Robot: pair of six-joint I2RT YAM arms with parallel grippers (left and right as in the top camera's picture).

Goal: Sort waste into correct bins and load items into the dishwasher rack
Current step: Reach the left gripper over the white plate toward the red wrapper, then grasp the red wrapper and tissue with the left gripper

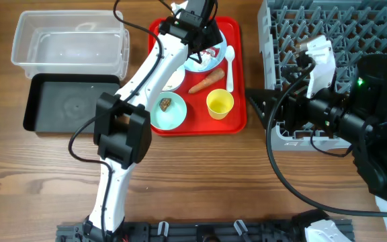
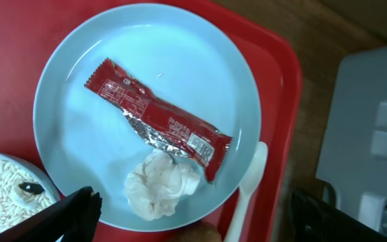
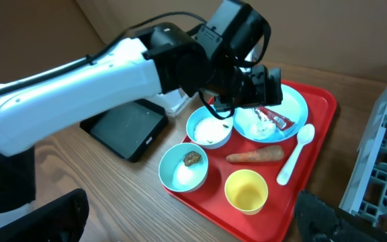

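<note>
My left gripper [image 2: 195, 200] is open above the pale-blue plate [image 2: 146, 74], one finger to each side of the white crumpled scrap [image 2: 161, 185]. A red snack wrapper [image 2: 156, 117] lies across the plate beside the scrap. On the tray also sit the rice bowl [image 3: 209, 126], the pale-green bowl [image 3: 183, 168] with a brown lump [image 3: 192, 158], an orange carrot [image 3: 255, 156], a white spoon [image 3: 294, 154] and a yellow cup [image 3: 246, 190]. My right gripper [image 3: 190, 202] hangs open and empty over the wood, between the tray and the dishwasher rack [image 1: 328, 27].
The clear tub [image 1: 71, 44] and black tray [image 1: 69, 104] stand at the left of the table. The red serving tray [image 1: 237, 117] lies in the middle. The left arm [image 1: 146, 74] stretches across the tray's left side, covering part of the rice bowl.
</note>
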